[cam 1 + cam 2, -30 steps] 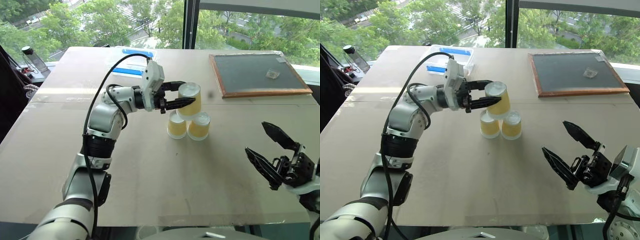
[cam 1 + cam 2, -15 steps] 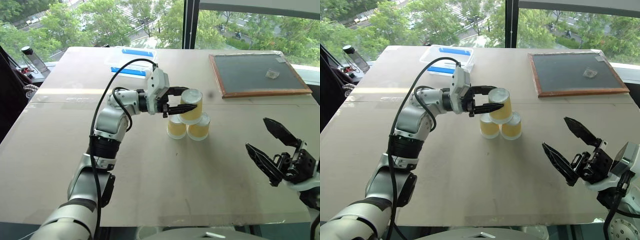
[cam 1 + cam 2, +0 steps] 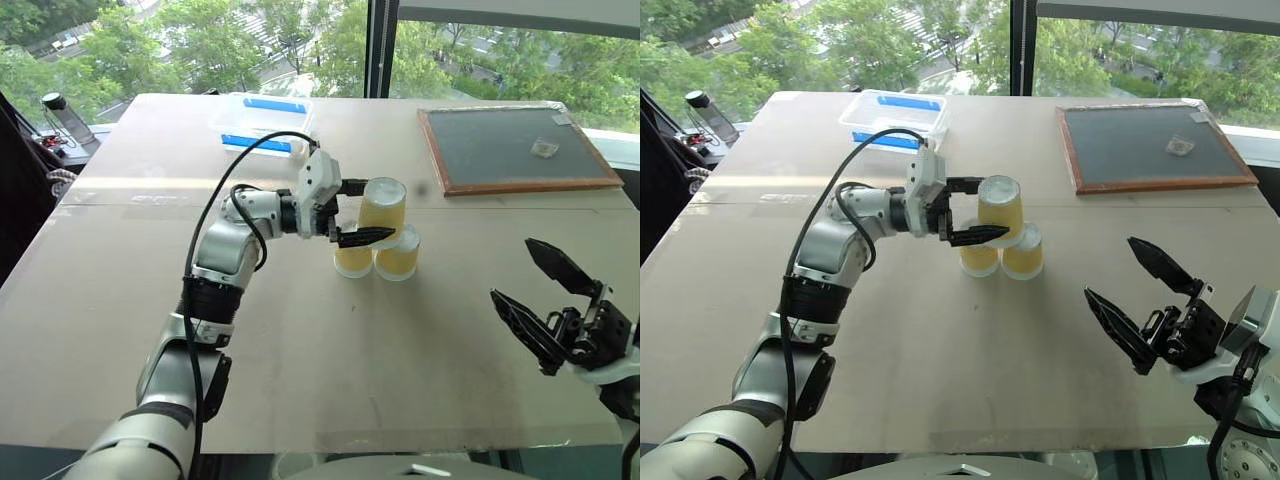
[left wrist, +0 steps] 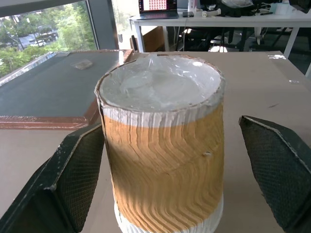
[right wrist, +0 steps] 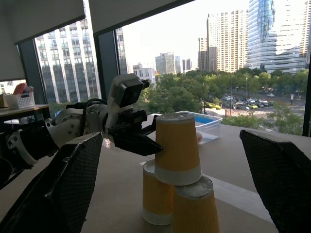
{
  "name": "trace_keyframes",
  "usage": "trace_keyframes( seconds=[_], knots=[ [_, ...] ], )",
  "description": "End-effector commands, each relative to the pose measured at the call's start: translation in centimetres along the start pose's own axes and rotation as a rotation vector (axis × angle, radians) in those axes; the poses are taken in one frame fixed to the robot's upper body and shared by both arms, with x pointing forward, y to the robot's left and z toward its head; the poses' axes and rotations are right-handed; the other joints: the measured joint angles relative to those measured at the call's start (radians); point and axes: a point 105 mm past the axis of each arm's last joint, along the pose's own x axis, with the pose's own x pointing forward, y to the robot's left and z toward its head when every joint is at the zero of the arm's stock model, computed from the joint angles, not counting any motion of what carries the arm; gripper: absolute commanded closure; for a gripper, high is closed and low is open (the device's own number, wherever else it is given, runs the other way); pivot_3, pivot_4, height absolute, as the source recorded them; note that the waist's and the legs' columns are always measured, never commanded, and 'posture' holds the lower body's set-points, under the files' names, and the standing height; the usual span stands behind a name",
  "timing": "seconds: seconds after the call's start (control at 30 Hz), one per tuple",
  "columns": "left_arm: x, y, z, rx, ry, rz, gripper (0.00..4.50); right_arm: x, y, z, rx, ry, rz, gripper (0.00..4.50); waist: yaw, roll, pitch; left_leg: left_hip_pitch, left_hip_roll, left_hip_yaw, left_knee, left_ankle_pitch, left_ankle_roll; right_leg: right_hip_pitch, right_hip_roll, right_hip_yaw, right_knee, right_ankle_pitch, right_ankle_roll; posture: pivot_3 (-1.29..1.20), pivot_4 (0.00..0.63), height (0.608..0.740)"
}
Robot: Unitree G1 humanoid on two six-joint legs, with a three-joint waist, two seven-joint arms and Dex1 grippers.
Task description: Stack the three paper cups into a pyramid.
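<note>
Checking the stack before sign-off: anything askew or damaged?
Nothing damaged or spilled. The top cup sits upside down on the two base cups, bridging both and roughly upright. The left claw is open around it, fingers clear of its sides. The right claw hangs open, off to the side.

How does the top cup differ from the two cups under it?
The top cup rests on the two lower cups, which stand on the table. The top cup sits between the open left gripper; the lower cups have nothing around them. All are upside down and look identical.
</note>
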Motion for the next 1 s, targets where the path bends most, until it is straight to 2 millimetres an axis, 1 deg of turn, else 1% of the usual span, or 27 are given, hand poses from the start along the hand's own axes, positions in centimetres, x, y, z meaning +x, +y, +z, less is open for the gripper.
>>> trace_keyframes(
  seconds=[0.03,0.17,0.23,0.3,0.37,0.47,0.57,0.63,0.7,0.77,0.8,0.83,0.93,1.0],
  knots=[
    [-0.9,0.0,1.9,0.056,-0.060,0.023,0.01,-0.3,0.4,0.8,-0.034,-0.025,0.021,0.00,0.000,0.000,0.000,0.000,0.000,0.000,0.000,0.000,0.000,0.000,0.000,0.000,0.000,0.000,0.000,0.00,0.150,0.740],
    [-1.7,0.2,1.7,0.056,-0.049,0.057,0.01,-0.7,0.3,0.4,-0.028,-0.018,0.027,0.00,0.000,0.000,0.000,0.000,0.000,0.000,0.000,0.000,0.000,0.000,0.000,0.001,0.000,0.000,0.000,0.00,0.150,0.740],
    [-3.0,0.0,1.6,0.034,-0.050,0.075,0.01,-1.2,0.3,0.1,-0.022,-0.003,0.038,0.00,-0.002,0.000,0.000,0.001,0.000,0.000,0.000,0.000,0.000,0.000,0.000,0.000,0.000,0.000,0.000,0.00,0.150,0.740],
    [-4.3,-0.7,1.6,0.004,-0.053,0.082,0.01,-1.7,0.2,-0.2,-0.015,0.013,0.051,0.00,-0.005,0.001,0.000,0.001,0.001,-0.001,0.000,0.000,0.000,0.000,0.000,0.001,0.000,0.000,0.000,0.00,0.150,0.740],
    [-5.1,-1.3,1.5,-0.013,-0.047,0.088,0.01,-2.0,0.3,-0.4,-0.012,0.025,0.063,0.00,-0.004,0.001,0.001,0.001,0.003,-0.002,-0.001,0.000,0.000,0.000,0.000,0.001,0.000,0.000,0.000,0.00,0.150,0.740],
    [-8.5,-3.0,-0.2,-0.084,0.021,0.175,0.01,-3.1,0.0,-1.5,0.001,0.062,0.070,0.00,-0.005,0.002,0.001,0.001,0.004,-0.002,-0.001,0.000,0.000,0.000,0.000,0.002,0.000,0.000,0.000,0.00,0.150,0.740],
    [-12.0,-3.8,-1.9,-0.187,-0.012,0.372,0.01,-4.6,-0.5,-2.9,0.039,0.122,0.037,0.00,-0.004,0.003,0.001,0.003,0.005,0.000,-0.002,0.000,0.000,-0.001,-0.001,0.003,0.000,0.000,0.000,0.00,0.150,0.740],
    [-13.9,-5.9,-5.5,-0.259,0.151,0.457,0.01,-5.5,-0.9,-4.0,0.036,0.174,0.019,0.00,0.000,0.003,0.001,0.002,0.005,-0.001,-0.002,0.000,0.000,-0.001,-0.002,0.002,0.000,-0.002,-0.004,0.00,0.150,0.740],
    [-15.3,-8.1,-8.2,-0.296,0.261,0.549,0.01,-6.4,-1.8,-5.2,0.004,0.243,-0.017,0.00,0.000,0.004,0.002,0.003,0.004,0.001,-0.002,0.000,0.000,0.000,-0.003,0.003,0.000,-0.002,-0.004,0.00,0.150,0.740],
    [-16.1,-9.6,-9.6,-0.294,0.317,0.632,0.01,-7.1,-2.6,-6.4,-0.024,0.309,-0.053,0.00,0.004,0.003,0.002,0.003,0.004,0.002,-0.001,-0.001,0.001,0.000,-0.005,0.004,-0.001,-0.003,-0.004,0.00,0.150,0.740],
    [-16.4,-10.1,-10.1,-0.307,0.335,0.666,0.01,-7.5,-2.9,-6.9,-0.027,0.340,-0.063,0.00,0.014,0.002,0.001,0.003,0.004,0.001,-0.001,-0.001,0.001,0.000,-0.006,0.003,-0.001,-0.003,-0.003,0.00,0.150,0.740],
    [-16.4,-11.0,-10.5,-0.326,0.339,0.674,0.01,-7.7,-3.0,-7.3,-0.030,0.370,-0.067,0.00,0.019,0.003,0.001,0.003,0.004,0.001,-0.001,-0.001,0.001,0.000,-0.007,0.002,-0.001,-0.003,-0.002,0.00,0.150,0.740],
    [-16.5,-12.9,-11.2,-0.367,0.338,0.711,0.01,-7.8,-3.6,-8.1,-0.030,0.414,-0.069,0.00,0.020,0.007,-0.001,0.004,0.004,0.002,-0.001,-0.001,0.001,0.000,-0.008,0.003,-0.001,-0.005,0.000,0.00,0.150,0.740],
    [-16.5,-13.4,-11.2,-0.369,0.327,0.731,0.01,-7.7,-4.0,-8.4,-0.026,0.426,-0.062,0.00,0.020,0.007,-0.001,0.004,0.005,0.002,-0.001,-0.001,0.001,0.000,-0.008,0.003,-0.001,-0.005,0.000,0.00,0.150,0.740]
  ],
)
